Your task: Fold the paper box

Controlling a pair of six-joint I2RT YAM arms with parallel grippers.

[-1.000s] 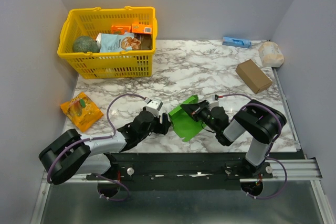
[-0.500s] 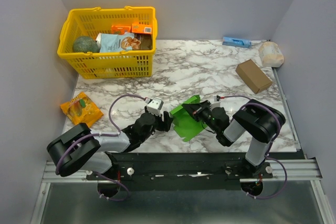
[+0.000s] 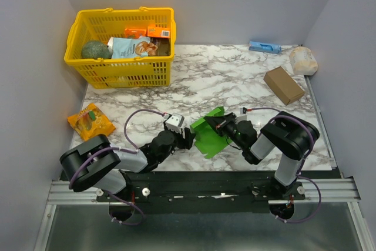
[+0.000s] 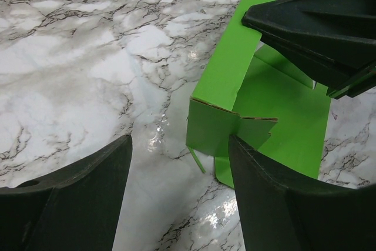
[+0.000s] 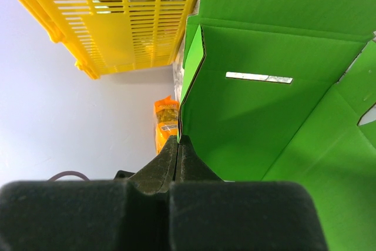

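Right jaws pinch a wall of the paper box (image 3: pixel 210 134); left jaws wide, its small flap just ahead between them; ease in squarely, closing only once the flap sits inside.

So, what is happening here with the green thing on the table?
Two robot arms are working on a green paper box that lies on the marble table. The right hand is shut on the edge of one raised side of the box. The left hand is open, low over the table beside a corner of the box, and grips nothing. The box is only partly shaped and its flaps are not yet folded shut.
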